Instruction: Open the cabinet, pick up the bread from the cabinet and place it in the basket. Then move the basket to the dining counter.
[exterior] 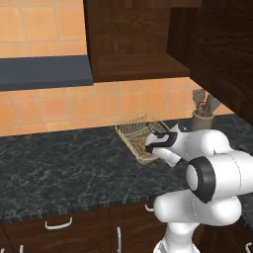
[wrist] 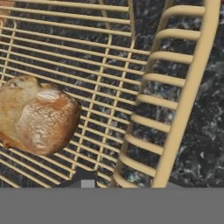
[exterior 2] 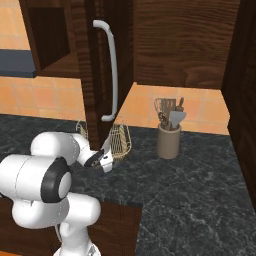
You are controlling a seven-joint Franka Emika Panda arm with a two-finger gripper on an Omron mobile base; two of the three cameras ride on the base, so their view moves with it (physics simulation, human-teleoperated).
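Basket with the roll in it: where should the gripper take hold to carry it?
Grip the basket's flared side wall at the rounded rim, coming from above with one finger inside and one outside. The thin open mesh and narrow rim suit a pinch, and that wall stands clear of the bread.

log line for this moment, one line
phase: grasping basket | bread: in basket | gripper: at basket's near wall, closure unclear | basket: on black counter | cabinet: door open
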